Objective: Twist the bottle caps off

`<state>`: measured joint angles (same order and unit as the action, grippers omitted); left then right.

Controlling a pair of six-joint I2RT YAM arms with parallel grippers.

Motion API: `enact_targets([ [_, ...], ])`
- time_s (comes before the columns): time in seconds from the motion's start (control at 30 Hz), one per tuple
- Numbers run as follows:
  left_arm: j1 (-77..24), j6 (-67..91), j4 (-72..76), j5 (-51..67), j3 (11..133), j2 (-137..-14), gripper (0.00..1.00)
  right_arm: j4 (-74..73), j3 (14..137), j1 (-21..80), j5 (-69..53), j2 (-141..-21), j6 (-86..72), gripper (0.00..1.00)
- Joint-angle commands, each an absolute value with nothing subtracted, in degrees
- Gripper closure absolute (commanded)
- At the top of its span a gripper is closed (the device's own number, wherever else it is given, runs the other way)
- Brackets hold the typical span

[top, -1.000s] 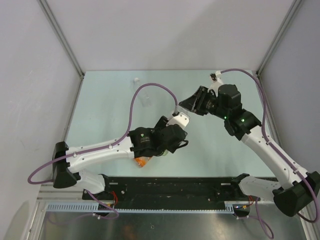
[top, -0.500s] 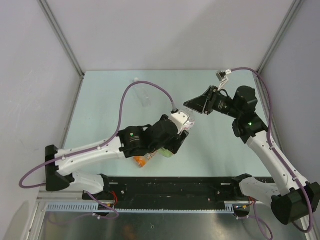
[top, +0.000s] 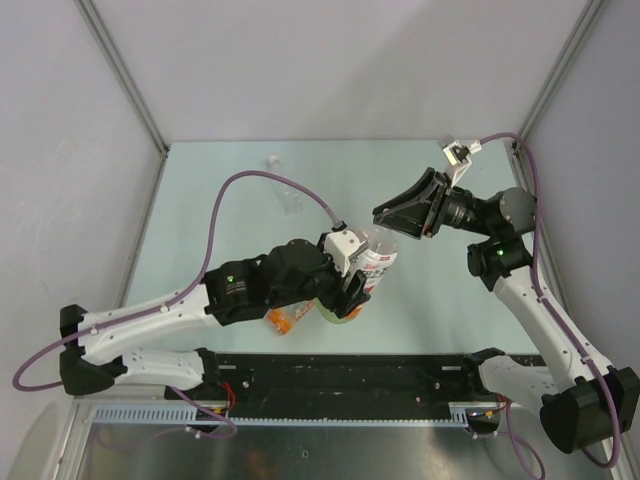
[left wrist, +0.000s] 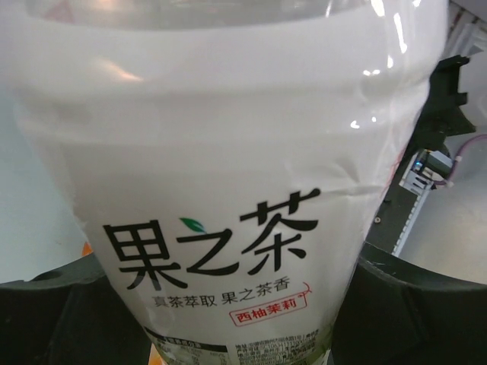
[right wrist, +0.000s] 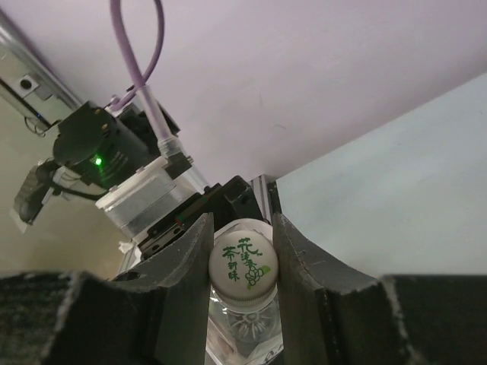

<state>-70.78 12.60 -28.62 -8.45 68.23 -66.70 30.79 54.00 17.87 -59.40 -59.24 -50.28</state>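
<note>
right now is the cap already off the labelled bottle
No, the white cap sits on the bottle neck, between the fingers of the right gripper.

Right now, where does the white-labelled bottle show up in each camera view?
Top external: the bottle sits near the centre, tilted, between the two arms.
Left wrist: its white label fills nearly the whole picture.
Right wrist: bottom centre, only its cap and clear shoulder show, between the right fingers.
Shared landmark: the black left fingers clamped on the bottle's body.

The left arm (top: 190, 303) hides most of the orange bottle (top: 283, 321) (one end shows).
</note>
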Motion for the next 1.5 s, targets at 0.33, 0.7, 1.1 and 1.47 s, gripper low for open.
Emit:
enact_targets([
  [0.33, -71.17, 10.34, -27.63, -5.59, 64.17, -65.16, 1.0, 45.29, 54.58, 14.58, -58.09, -58.48, -59.62, 0.57],
  [0.7, -71.1, 11.65, -27.86, -12.62, 63.1, -65.62, 1.0, 33.66, 55.46, 9.45, -52.15, -54.05, -55.37, 0.01],
  [1.1, -71.12, 13.04, -28.61, -19.47, 63.13, -66.02, 1.0, 15.73, 56.86, 10.54, -48.36, -53.07, -45.19, 0.01],
  [1.47, -71.1, 12.51, -28.54, -16.42, 65.52, -64.38, 1.0, 9.11, 56.87, 22.82, -47.91, -56.5, -36.08, 0.06],
])
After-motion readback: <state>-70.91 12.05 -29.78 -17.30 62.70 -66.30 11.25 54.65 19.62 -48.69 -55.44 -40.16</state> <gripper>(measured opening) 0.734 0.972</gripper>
